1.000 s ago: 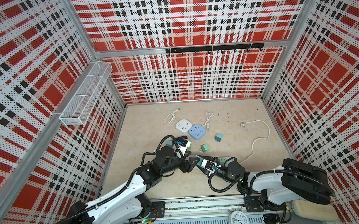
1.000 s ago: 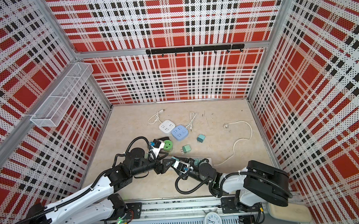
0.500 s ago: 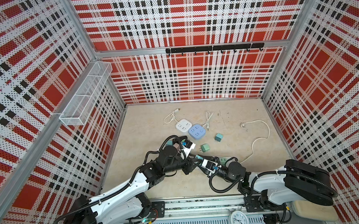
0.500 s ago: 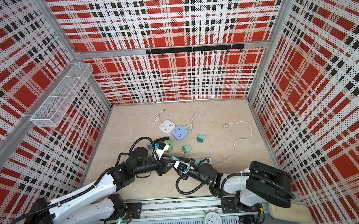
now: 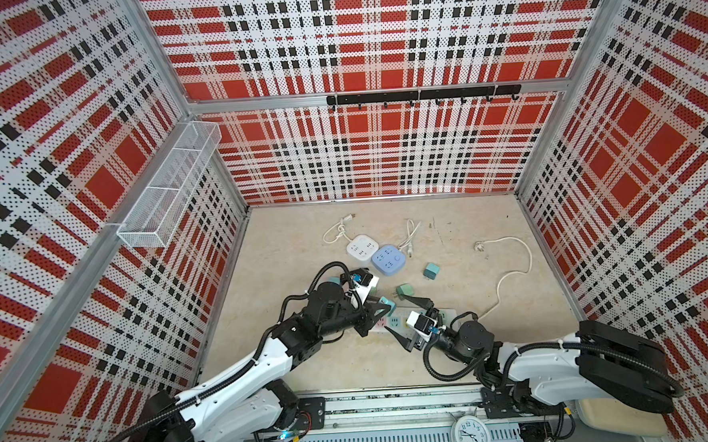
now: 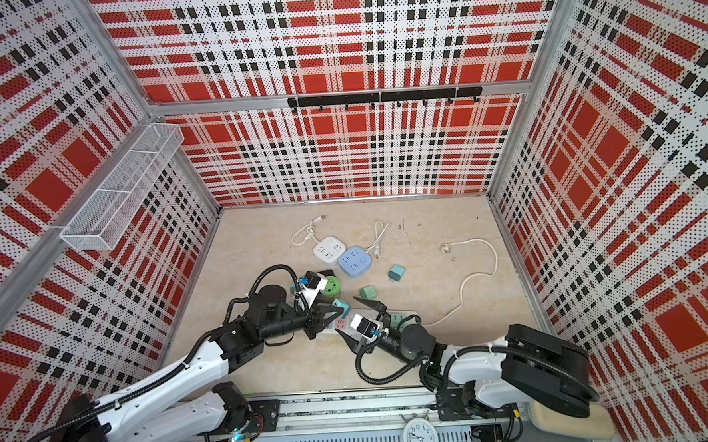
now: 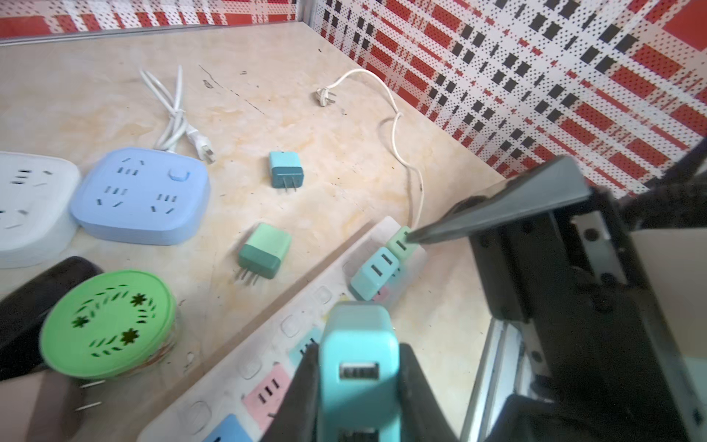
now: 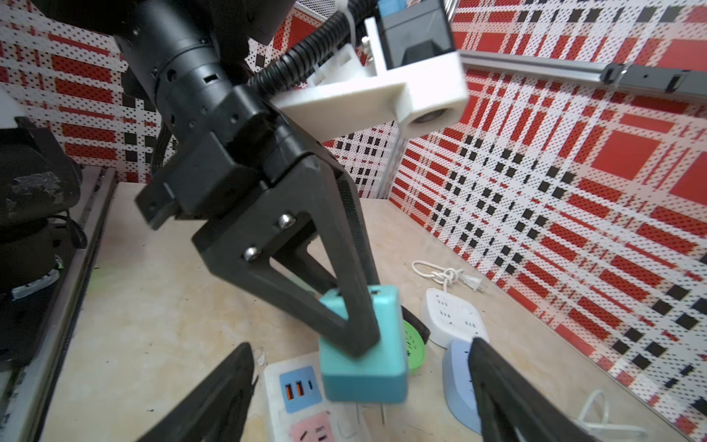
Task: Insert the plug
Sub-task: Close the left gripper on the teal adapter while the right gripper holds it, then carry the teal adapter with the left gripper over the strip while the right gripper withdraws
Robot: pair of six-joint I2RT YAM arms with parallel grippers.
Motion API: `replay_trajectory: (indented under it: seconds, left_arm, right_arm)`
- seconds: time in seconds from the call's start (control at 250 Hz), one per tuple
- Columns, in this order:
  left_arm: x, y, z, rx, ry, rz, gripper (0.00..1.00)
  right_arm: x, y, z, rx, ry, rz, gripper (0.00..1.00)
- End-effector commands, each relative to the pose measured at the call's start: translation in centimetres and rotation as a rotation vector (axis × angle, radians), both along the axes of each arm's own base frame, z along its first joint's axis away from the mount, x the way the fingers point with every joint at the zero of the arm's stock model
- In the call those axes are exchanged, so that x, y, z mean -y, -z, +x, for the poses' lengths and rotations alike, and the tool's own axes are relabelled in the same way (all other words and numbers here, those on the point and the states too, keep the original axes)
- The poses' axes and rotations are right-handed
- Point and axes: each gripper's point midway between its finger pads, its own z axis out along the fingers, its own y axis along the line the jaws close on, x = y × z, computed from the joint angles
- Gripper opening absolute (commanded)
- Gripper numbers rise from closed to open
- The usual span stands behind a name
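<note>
Clamped in the left gripper, jaws closed narrow on its two flat sides: the plug. Hanging high above the strip, over the end far from the cord, prongs pointing down and not yet in any slot. Gripped high on the body, probably to leave the lower part and the prongs free for entering the socket.

Standing with jaws wide apart and holding nothing: the right gripper. Held high above the table, one finger on each side of the plug in the right wrist view. Just opened to hand the plug over to the left gripper; no contact with the strip.

Standing up from the strip nearer the cord: two small blocks, cyan and green; plugged in or part of the strip, hard to say. Lying loose on the table, near the strip but apart from it: two spare plugs, a green lid, a blue box and a white box, both with sockets. Apparently not needed for this step.

Judged as the handover step, insertion not done. Next, a need to match the prongs with the slots of one socket, then to press straight down. Danger of a bent prong, or of a shifted strip, in case of a tilted descent.
</note>
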Motion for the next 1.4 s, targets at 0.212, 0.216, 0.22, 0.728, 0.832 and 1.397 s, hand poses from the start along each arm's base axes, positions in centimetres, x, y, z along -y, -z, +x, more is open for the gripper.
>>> replay_trajectory:
  seconds: [0.212,0.216,0.22,0.728,0.832,1.397]
  left_arm:
    - [-2.0,-1.5,1.1,0.365,-0.012,0.216,0.0]
    - [-2.1,-1.4,1.1,0.37,-0.012,0.221,0.0]
    - [-2.1,-1.4,1.1,0.376,-0.011,0.227,0.0]
    - [1.3,5.4,-2.4,0.566,0.406,0.524,0.0]
    - [1.9,6.5,-2.0,0.545,0.436,0.555,0.0]
    - [3.0,8.5,-0.3,0.451,0.584,0.584,0.0]
  right_arm:
    - [6.1,-2.1,2.7,-0.04,0.309,0.082,1.0]
    - [6.3,-2.1,2.8,-0.04,0.316,0.083,1.0]
    - [6.4,-2.2,2.8,-0.04,0.322,0.085,1.0]
    - [22.4,1.5,9.3,-0.318,0.875,0.295,1.0]
    - [23.5,1.8,9.6,-0.352,0.855,0.354,1.0]
    - [26.6,4.9,15.7,-0.575,0.96,0.398,1.0]
